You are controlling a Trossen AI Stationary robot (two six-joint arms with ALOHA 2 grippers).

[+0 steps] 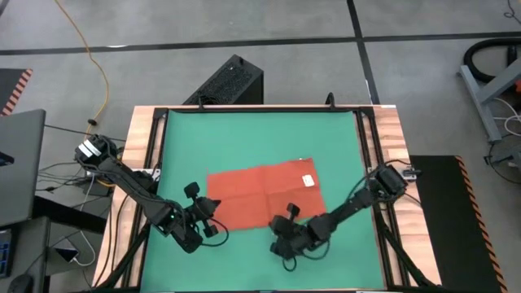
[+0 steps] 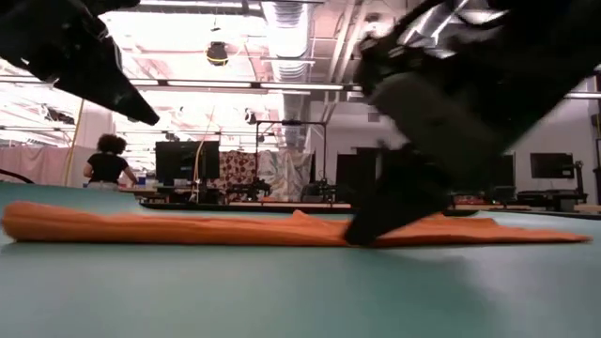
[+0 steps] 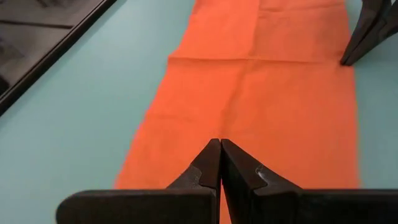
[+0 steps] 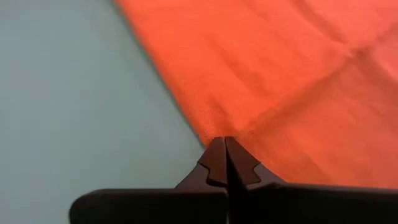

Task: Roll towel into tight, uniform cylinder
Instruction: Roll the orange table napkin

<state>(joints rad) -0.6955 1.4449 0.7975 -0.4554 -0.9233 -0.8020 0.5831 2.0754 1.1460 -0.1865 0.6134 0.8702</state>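
The left tool [image 1: 213, 206] hovered at the towel's left edge, its fingers [image 3: 211, 163] pressed together over the cloth with nothing between them. The towel [image 1: 264, 195] lay spread flat and unrolled on the green mat [image 1: 252, 138] covering the surface, creased across its middle, a small white tag [image 1: 308, 181] near its right side. The right tool [image 1: 291, 213] met the towel's near edge, its fingers [image 4: 217, 163] pinched together on the hem. In the low view a person [image 2: 108, 160] stood far behind.
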